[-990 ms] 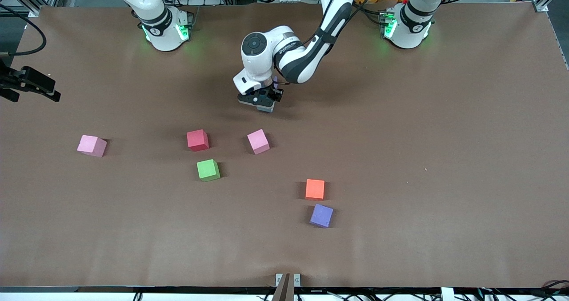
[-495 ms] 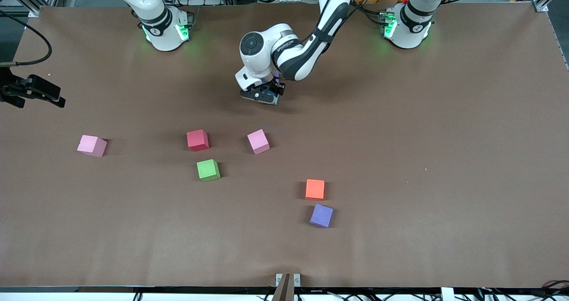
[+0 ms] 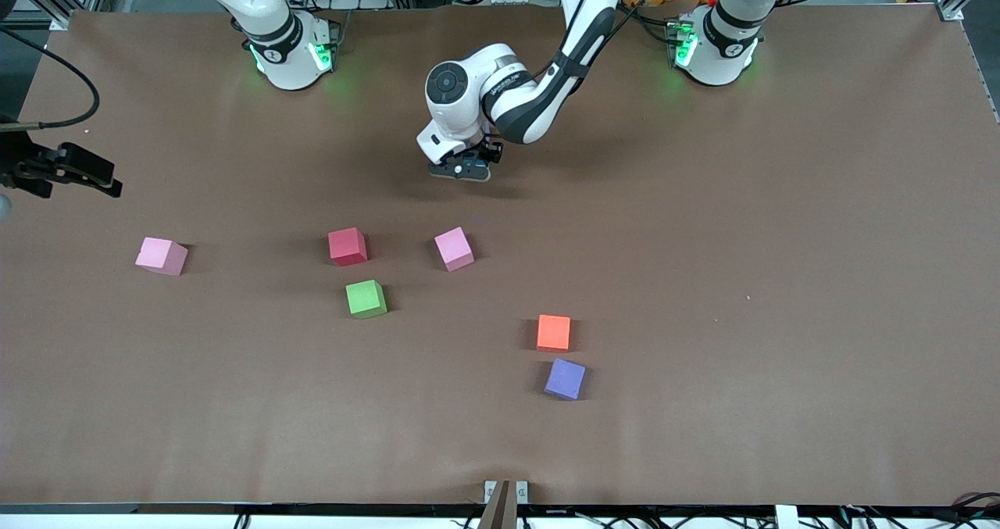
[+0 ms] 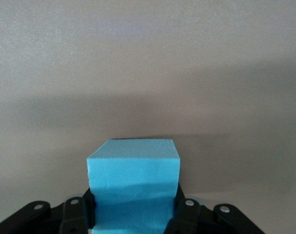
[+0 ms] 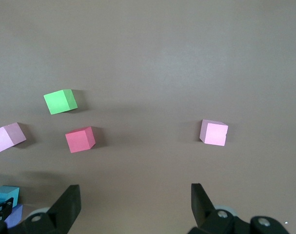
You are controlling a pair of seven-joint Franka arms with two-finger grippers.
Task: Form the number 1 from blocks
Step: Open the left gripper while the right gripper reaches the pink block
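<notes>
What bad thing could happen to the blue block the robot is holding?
The left gripper pinches only one end of the light blue block, so the soft block might twist or slip out. If set down crooked, it might not line up with the pink block nearest it.

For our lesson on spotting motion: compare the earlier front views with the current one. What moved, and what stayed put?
The left gripper, shut on the light blue block, shifted slightly toward the robots' bases. The right gripper, open at the right arm's end of the table, drifted nearer the front camera. Both pink, the red, green, orange and purple blocks stayed where they were.
</notes>
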